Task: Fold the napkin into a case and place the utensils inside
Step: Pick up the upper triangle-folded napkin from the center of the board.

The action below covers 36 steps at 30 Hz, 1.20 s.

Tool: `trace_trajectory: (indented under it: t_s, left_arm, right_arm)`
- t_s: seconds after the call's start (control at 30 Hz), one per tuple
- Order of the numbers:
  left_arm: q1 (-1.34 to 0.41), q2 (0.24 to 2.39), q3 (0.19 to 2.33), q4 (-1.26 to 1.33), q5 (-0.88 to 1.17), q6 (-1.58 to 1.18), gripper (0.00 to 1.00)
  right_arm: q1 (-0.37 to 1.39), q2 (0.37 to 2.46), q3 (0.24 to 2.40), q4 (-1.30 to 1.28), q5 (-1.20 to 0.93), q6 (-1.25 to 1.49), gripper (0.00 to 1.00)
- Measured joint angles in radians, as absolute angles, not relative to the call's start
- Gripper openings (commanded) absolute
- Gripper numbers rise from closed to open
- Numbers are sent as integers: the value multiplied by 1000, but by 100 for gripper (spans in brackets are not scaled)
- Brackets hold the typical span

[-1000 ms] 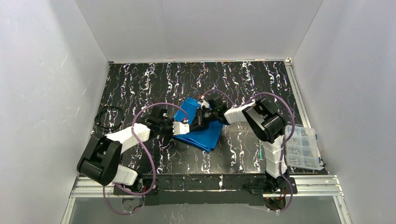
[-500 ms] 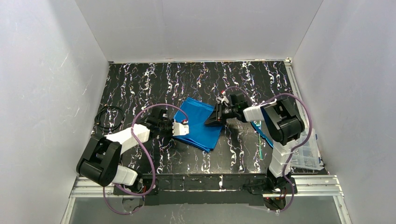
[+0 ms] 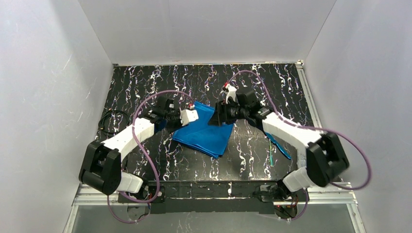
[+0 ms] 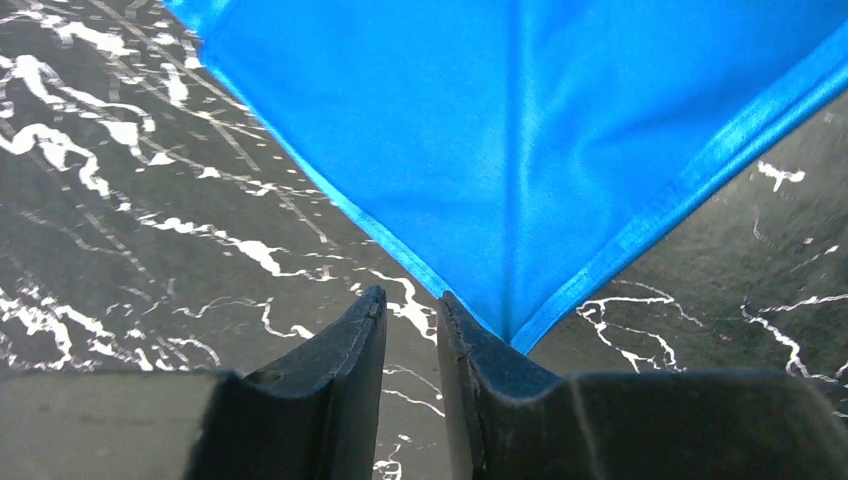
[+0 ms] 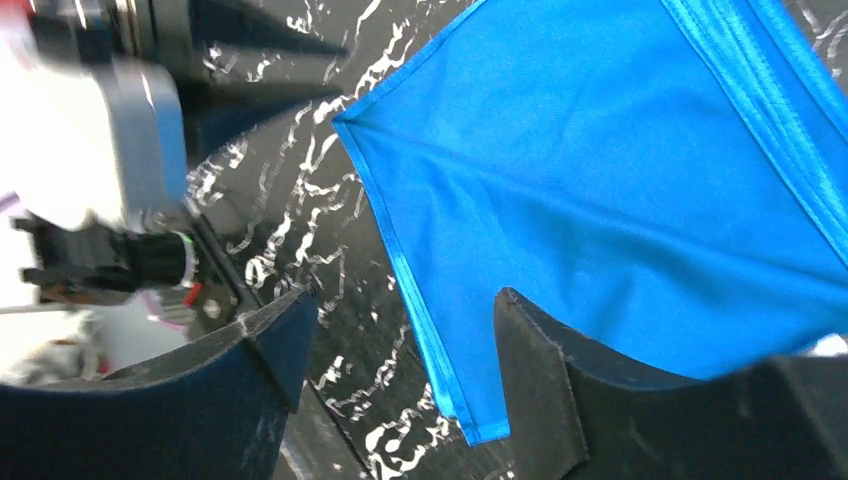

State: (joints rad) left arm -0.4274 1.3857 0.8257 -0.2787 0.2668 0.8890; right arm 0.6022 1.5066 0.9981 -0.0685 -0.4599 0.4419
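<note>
The blue napkin lies on the bench. The right pincer gapes wide above it; the left pincer, barely open, seems empty.

Left end effector, jaws narrowly parted; right end effector, jaws wide apart; arms angled inward

Top external view: fixed high behind both arm bases, facing down and forward; takes in the whole black white-veined bench and the plain white walls around it
Left wrist view: very near, low over the bench, looking out past the left claw at one corner of the bright blue cloth napkin
Right wrist view: equally near, looking between the fingers of the right claw across the napkin toward the left arm's white wrist housing
Shared by all three: the napkin at mid-bench
</note>
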Motion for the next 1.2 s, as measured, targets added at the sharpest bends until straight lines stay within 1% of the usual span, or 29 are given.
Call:
trace_trajectory:
  t_s: [0.1,0.17,0.3,0.37,0.47,0.67,0.87,0.97,1.13,1.2]
  left_arm:
    - [-405,1371,898,-329,289,812,28]
    - [-372,1359,946,-355,311,759,32]
    - [-282,1351,1045,-410,366,686,33]
    - [-238,1351,1093,-442,398,667,32]
    - [-187,1350,1140,-481,448,662,32]
    - [-176,1310,1073,-522,527,751,32]
    - [-176,1280,979,-577,581,965,31]
    - [-176,1279,937,-601,606,1081,31]
    - [-192,1279,876,-621,618,1243,31]
    - [-208,1279,851,-623,617,1299,31]
  right_arm:
    - [694,1377,931,-96,-318,373,80]
    - [791,1330,884,-120,-198,321,82]
    - [993,1311,789,-136,25,218,95]
    - [1053,1303,745,-137,95,173,98]
    - [1100,1297,705,-134,180,104,98]
    - [1148,1354,705,-95,263,24,94]
    - [1200,1426,705,-72,270,-10,88]
    - [1201,1449,705,-60,263,-12,81]
    - [1200,1493,710,-46,255,-12,67]
    - [1200,1500,712,-43,252,-11,64]
